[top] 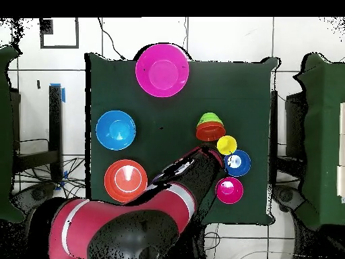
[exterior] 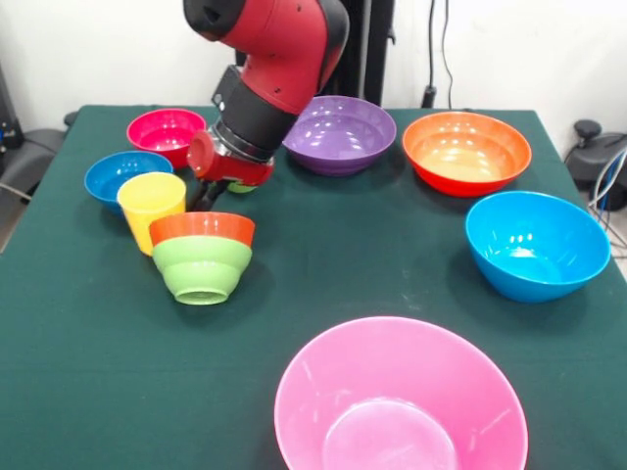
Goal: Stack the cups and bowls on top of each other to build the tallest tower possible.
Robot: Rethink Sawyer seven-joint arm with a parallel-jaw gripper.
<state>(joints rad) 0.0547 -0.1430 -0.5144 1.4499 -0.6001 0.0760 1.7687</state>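
The fingers (exterior: 209, 199) hung low, their state impossible to tell. Just in front of them sat the green bowl (exterior: 202, 267) nested with the orange one (exterior: 202, 227); the yellow cup (exterior: 151, 203) beside risked a knock.

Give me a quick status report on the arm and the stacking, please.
Claw low behind small orange-red bowl; state unclear. Orange-red bowl sits in small green bowl; yellow cup touching alongside. Large bowls unstacked.
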